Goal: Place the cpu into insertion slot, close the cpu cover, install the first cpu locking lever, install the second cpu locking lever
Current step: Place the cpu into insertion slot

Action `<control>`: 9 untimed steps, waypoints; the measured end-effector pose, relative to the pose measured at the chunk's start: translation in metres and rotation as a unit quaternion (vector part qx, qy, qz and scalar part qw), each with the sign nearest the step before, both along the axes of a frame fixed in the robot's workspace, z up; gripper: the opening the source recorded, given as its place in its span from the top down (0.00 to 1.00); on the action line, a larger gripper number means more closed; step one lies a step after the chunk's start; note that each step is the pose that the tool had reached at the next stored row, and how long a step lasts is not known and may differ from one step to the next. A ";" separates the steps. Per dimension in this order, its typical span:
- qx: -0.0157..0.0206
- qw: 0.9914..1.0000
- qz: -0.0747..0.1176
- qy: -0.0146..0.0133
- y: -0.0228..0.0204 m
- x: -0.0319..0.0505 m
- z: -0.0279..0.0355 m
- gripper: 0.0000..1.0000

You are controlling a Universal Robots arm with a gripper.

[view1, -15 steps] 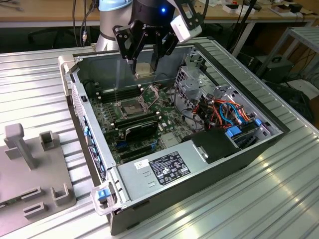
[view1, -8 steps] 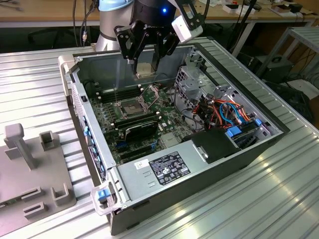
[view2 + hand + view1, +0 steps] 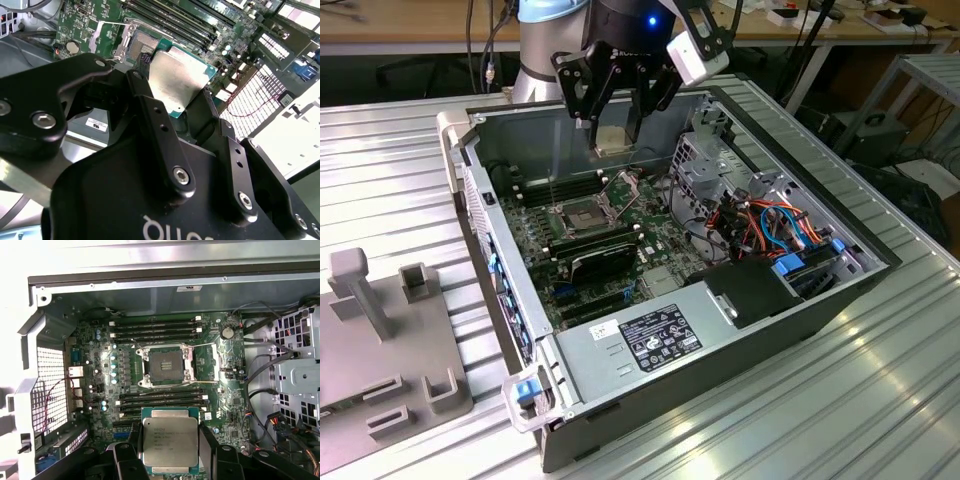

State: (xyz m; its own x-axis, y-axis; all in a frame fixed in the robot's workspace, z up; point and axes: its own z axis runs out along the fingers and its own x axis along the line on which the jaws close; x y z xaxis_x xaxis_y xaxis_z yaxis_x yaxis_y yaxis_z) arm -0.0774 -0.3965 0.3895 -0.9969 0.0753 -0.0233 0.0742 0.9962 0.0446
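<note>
Silvery cpu [image 3: 170, 442], edges tight in the gripper [image 3: 613, 133], well above the open insertion slot [image 3: 166, 362], clear air between.

Your arm [image 3: 540, 65] is silver-grey with a blue cap [image 3: 555, 8]; your gripper [image 3: 612, 128] is matte black, its linked fingers [image 3: 155, 125] pinned by bright hex screws [image 3: 181, 175], a blue light [image 3: 651, 20] on top, perhaps a white camera box [image 3: 698, 55] beside.
</note>
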 end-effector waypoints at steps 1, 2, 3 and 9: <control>0.000 1.000 0.000 0.000 0.0001 0.0002 0.0000 0.45; 0.000 1.000 0.000 0.000 0.0002 0.0004 -0.0001 0.45; 0.000 1.000 0.000 0.000 0.0002 0.0005 -0.0001 0.45; 0.000 1.000 0.000 0.000 0.0007 0.0016 -0.0003 0.45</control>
